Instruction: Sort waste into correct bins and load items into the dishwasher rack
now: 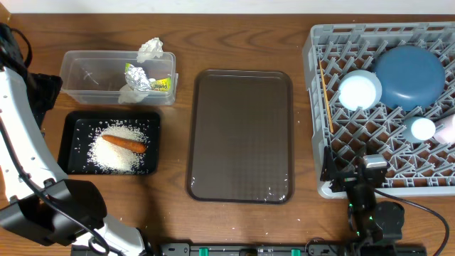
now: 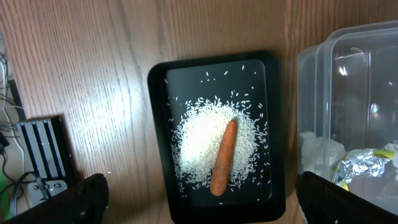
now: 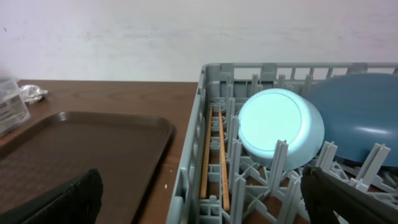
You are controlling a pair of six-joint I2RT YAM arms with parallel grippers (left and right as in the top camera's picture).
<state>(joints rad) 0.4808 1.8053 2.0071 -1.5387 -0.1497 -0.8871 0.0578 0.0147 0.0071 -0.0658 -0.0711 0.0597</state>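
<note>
In the overhead view, the carrot [image 1: 124, 144] lies on a heap of loose rice [image 1: 114, 155] in the black tray [image 1: 70, 122]. At 12 o'clock from this tray stands the clear tub [image 1: 84, 62]. In the tub are the foil wrapper [image 1: 142, 77] and a crumpled tissue [image 1: 131, 92]; a second tissue [image 1: 150, 48] sits at its far rim. The brown serving tray [image 1: 242, 135] is at 3 o'clock from both bins.

Further at 3 o'clock stands the dishwasher rack [image 1: 316, 107]. In it we see the large blue bowl [image 1: 409, 77]. The small light blue bowl [image 1: 360, 90] is just beside the large bowl at 9 o'clock, and a white cup [image 1: 421, 129] is at its 6 o'clock. The chopsticks [image 1: 327, 99] lie along the rack's left wall.

The left gripper [image 2: 202, 202] hangs over the black tray with its jaws spread wide, and it has nothing between them. The right gripper [image 3: 205, 199] is at the rack's 6 o'clock edge, also wide apart and with nothing in it.
</note>
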